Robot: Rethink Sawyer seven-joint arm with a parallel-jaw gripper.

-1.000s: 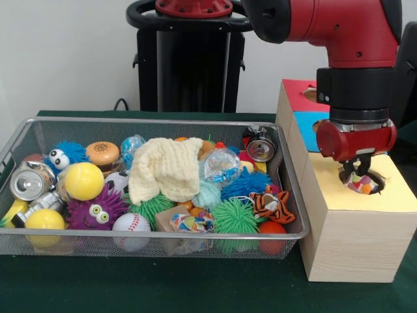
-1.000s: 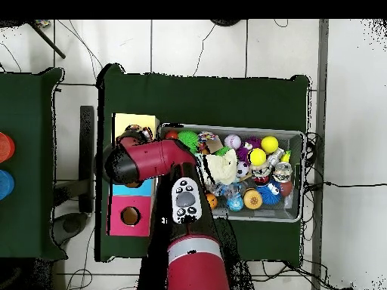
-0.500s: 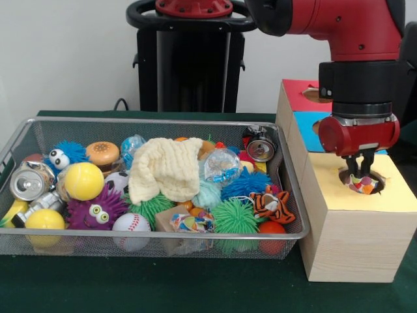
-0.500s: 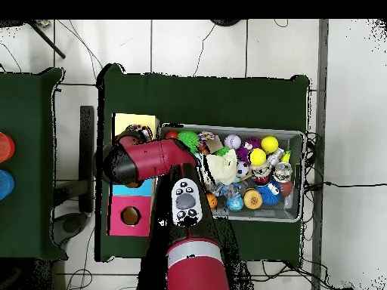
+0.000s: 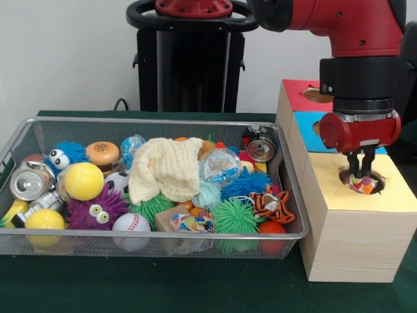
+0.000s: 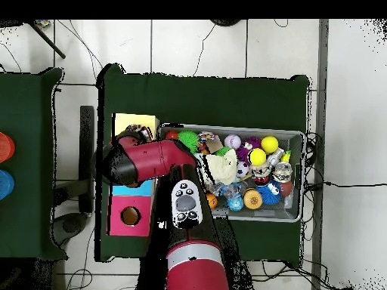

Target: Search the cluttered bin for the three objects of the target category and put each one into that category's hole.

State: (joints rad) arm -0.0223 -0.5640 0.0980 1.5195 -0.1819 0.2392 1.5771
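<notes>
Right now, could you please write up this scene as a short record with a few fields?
gripper: gripper directly above the yellow hole, fingers close together
object at hole: multicoloured item sitting in the hole of the yellow-topped box section
box: wooden box beside the bin, with yellow, blue and red tops
bin: wire mesh bin crowded with toys
on top of pile: cream knitted cloth
cans: one at each end of the bin
</notes>
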